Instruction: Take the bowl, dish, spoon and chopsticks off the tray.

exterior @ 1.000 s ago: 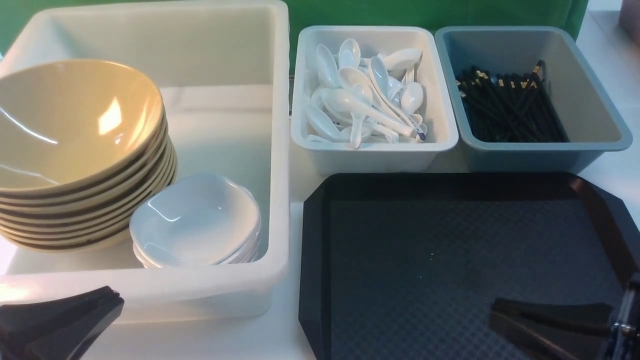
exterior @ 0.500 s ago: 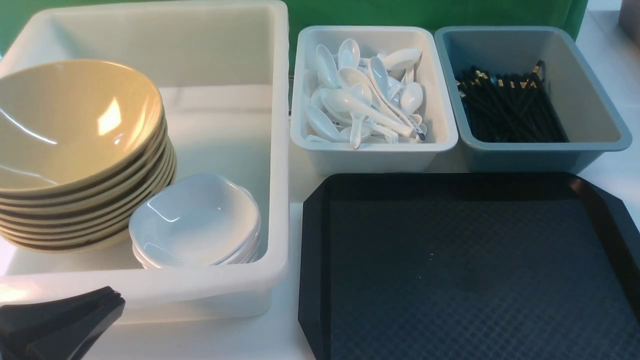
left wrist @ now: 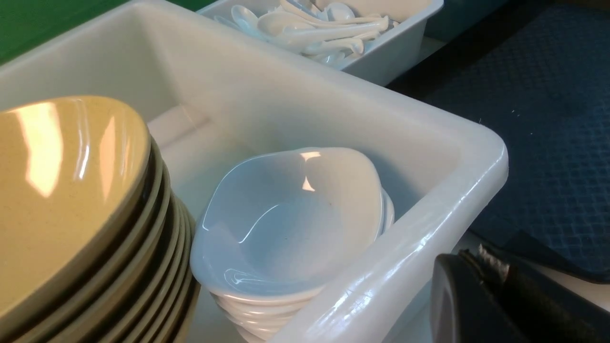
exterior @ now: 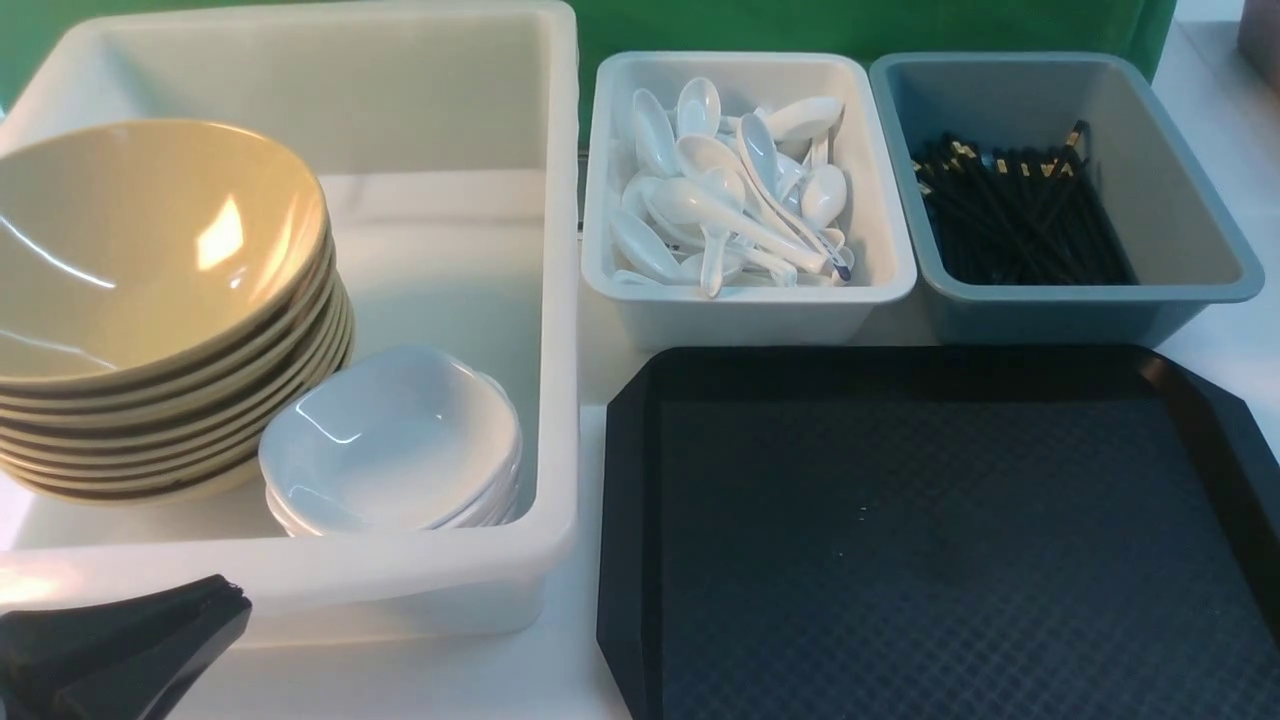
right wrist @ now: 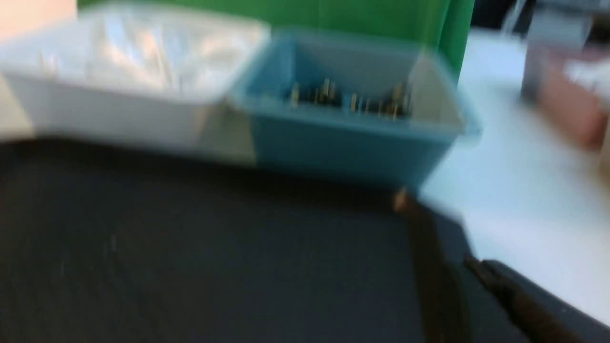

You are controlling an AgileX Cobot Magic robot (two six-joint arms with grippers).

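1. The black tray [exterior: 940, 540] fills the lower right of the front view, lying flat on the white bench [exterior: 560, 670]; only its diamond-textured surface shows.
2. In the big white tub [exterior: 560, 300] taking up the left half of that view, the bowl [exterior: 150, 240] sits on top of a stack of olive-yellow bowls at the tub's left side.
3. Just beside that stack, in the tub's lower right corner, the dish [exterior: 395, 440] tops a short pile of white dishes. The left wrist view shows the same pair: bowl [left wrist: 62, 190] and dish [left wrist: 290, 214] close together, the dish pile near the tub wall [left wrist: 429, 228].
4. The small white tub [exterior: 890, 270] at upper centre holds a heap of white soup spoons; the spoon [exterior: 710, 210] lies among them, and I cannot pick out which one came from the tray.
5. The blue-grey tub [exterior: 1180, 200] at upper right holds the chopsticks [exterior: 1010, 220], a bundle of black sticks with gold bands.
6. The left claw [exterior: 215, 605] is at the lower left corner of the front view, its tips pressed together with nothing between them, just in front of the big tub's near wall.
7. The right claw [right wrist: 431, 228] appears only in its own blurred wrist view, over the tray's corner near the blue-grey tub; its fingers lie close together and grip nothing.
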